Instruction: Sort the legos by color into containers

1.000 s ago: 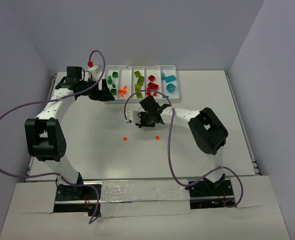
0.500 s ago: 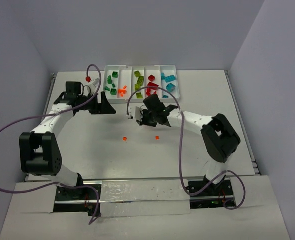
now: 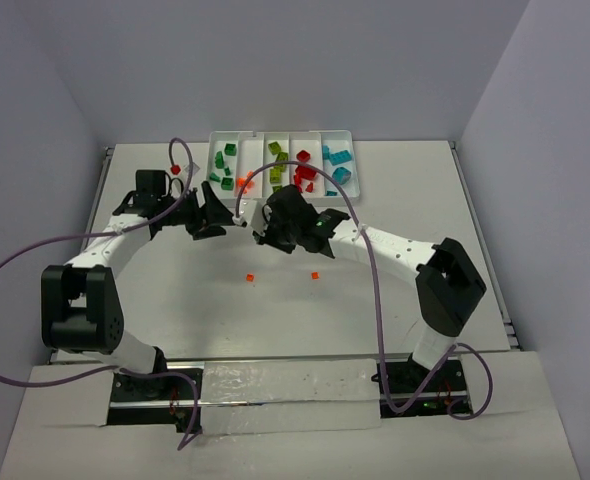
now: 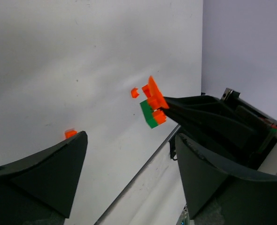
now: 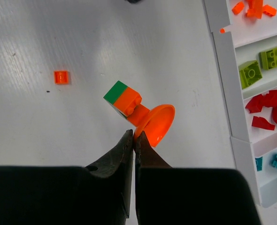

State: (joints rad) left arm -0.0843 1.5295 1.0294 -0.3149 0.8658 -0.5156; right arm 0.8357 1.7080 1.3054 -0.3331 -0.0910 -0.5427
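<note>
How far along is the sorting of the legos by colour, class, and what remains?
Done: most legos lie colour by colour in the tray. In hand: the right gripper pinches an orange-and-green stack above the table, facing the open left gripper. Left: that stack likely needs splitting, and two small orange bits lie loose on the table.

— How does the light fall?
— Evenly, bright and diffuse from above; the white table (image 3: 405, 190) carries only soft, faint shadows.
— And the focus?
— The top view is sharp throughout. In the left wrist view the near fingers (image 4: 40, 178) of the left gripper (image 4: 130, 136) are dark and blurred; the right wrist view keeps the orange-and-green stack (image 5: 129, 101) crisp.
</note>
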